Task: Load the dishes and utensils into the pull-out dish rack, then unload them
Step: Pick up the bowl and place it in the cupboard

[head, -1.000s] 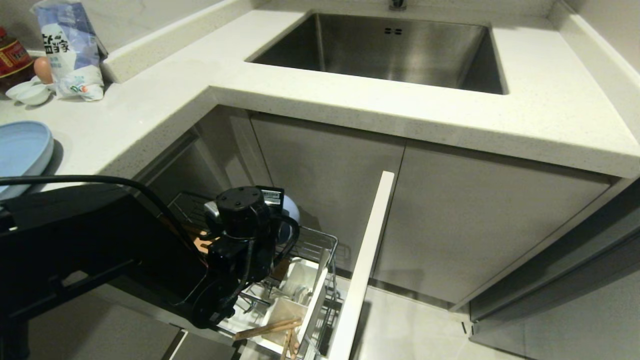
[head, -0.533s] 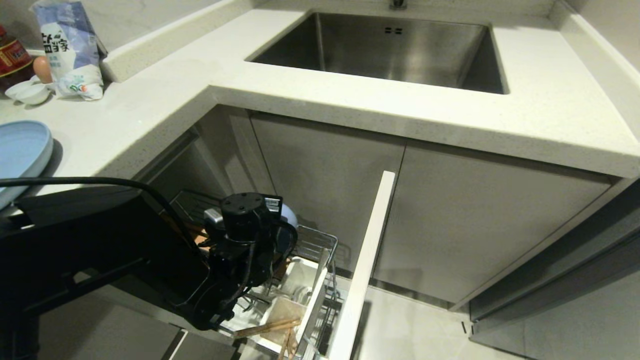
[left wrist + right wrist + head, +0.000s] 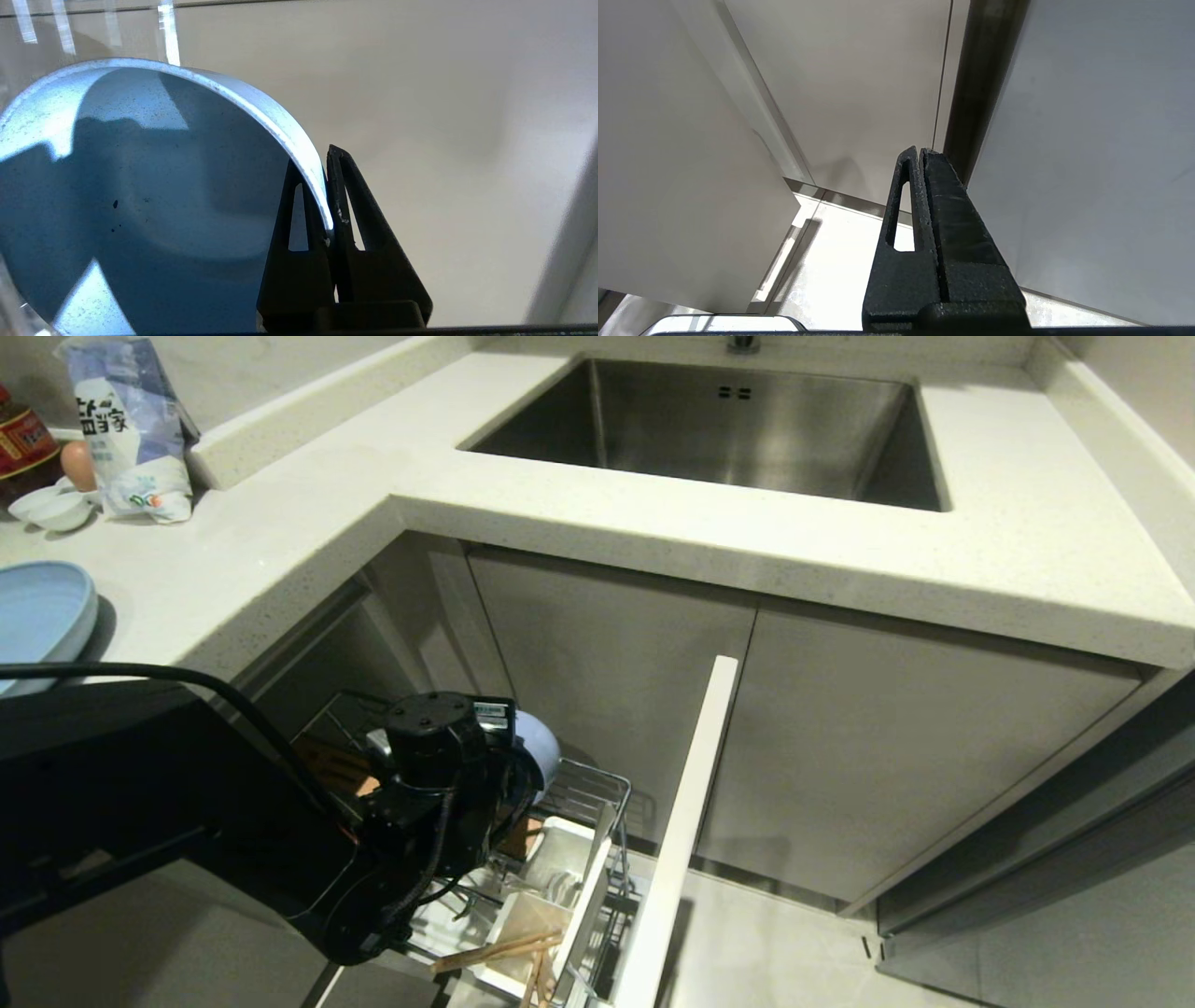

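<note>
Over the pull-out dish rack, left pincer is clamped on the bowl rim; plate sits on the worktop at ten o'clock. Right pincer is together, parked.

black arm, looped cable, tapered slotted jaws

You are working under even, soft overhead light. The countertop reads bright with no hard glare; the sink shows only dull sheen. Expect deep shade inside the open cabinet, where the left arm appears as a near-featureless black mass. In the left wrist view, the bowl carries sharp-edged shadows and bright patches on its rim. Both wrist views are sharp. Straight edges bow slightly toward the head view's corners.
</note>
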